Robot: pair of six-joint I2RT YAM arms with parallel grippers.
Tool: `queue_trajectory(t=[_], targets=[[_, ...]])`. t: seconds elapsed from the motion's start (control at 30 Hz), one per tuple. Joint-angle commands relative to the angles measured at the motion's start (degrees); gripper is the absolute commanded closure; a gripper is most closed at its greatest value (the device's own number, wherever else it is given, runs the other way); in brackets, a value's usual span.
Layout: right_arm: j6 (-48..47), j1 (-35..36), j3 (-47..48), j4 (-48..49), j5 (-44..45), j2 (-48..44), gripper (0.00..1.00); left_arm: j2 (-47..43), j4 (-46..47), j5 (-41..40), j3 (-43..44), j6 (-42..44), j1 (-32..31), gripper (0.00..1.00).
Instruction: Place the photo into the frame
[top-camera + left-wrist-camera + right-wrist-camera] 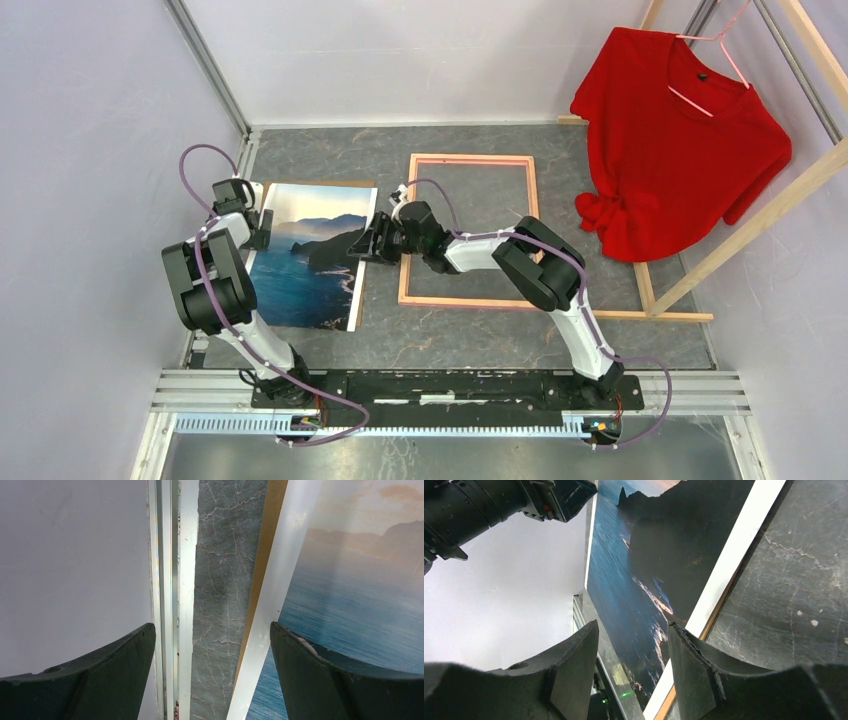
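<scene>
The photo [305, 260], blue sea and dark mountains with a white border, lies flat at the table's left on a brown backing board [330, 183]. To its right lies the frame [470, 158], its pink-and-wood rim around bare table. My left gripper [262, 228] is open wide at the photo's left edge. In the left wrist view this gripper [211, 626] straddles the white border of the photo [360, 595] and the board's edge [265, 545]. My right gripper [368, 240] is open at the photo's right edge. In the right wrist view this gripper [633, 625] has the photo [634, 565] showing between its fingers.
A red T-shirt [680, 140] hangs on a wooden clothes rack [760, 220] at the back right. An aluminium rail [172, 580] and a white wall run close along the photo's left side. My right arm reaches across the frame's left side.
</scene>
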Motion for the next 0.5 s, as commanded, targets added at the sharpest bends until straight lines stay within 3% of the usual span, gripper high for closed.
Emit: queue_trajectory(t=[0.0,0.27,0.47], targets=[[-0.2,0.3,2.9,1.2,-1.5,-0.5,0.41,3.7,-8.2,7.9,-2.9,0.2,-1.7,0.08],[-11.5,1.4,10.3,-20.3,6.2,-2.3,0.37,4.1,-8.4,7.9,-2.3,0.2,-1.7,0.08],[-12.9,2.4,13.1,-25.2,8.2,-0.6,0.36,4.3,-8.6,8.1,-1.7,-0.1,-1.7,0.08]])
